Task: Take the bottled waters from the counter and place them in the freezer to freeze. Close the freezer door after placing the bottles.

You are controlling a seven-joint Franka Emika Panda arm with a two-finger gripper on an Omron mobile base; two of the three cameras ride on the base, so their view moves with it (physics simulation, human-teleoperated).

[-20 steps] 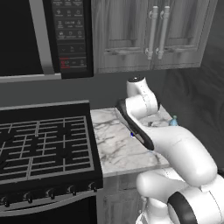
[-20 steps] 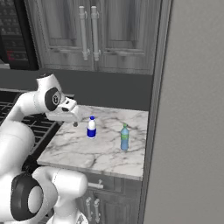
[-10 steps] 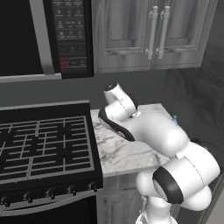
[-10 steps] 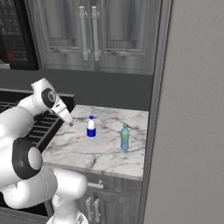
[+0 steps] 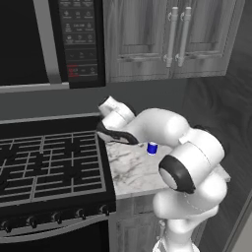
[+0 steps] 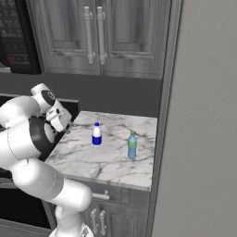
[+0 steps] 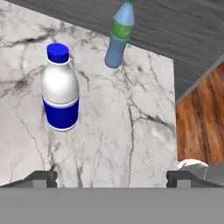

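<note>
Two bottled waters stand upright on the white marble counter (image 6: 88, 159). The white one (image 6: 96, 134) has a blue label and cap. The teal-green one (image 6: 132, 146) stands to its right, near the freezer's light-grey panel (image 6: 203, 115). My gripper (image 6: 67, 130) hangs open at the counter's left end, a short way left of the blue-labelled bottle. In the hand view the gripper (image 7: 111, 179) is empty, with the blue-labelled bottle (image 7: 61, 94) ahead on the left and the teal bottle (image 7: 120, 35) farther off. From the left base, my arm hides all but the blue label (image 5: 152, 147).
A black gas stove (image 5: 44, 167) adjoins the counter's left edge, with a microwave (image 5: 49, 44) above it. Dark wood wall cabinets (image 6: 97, 37) hang over the counter. Wood floor (image 7: 199, 118) shows past the counter's edge in the hand view.
My arm has folded and swung its elbow left toward the stove. The hand has sunk lower at the counter's left end. Both bottles stand where they were.
</note>
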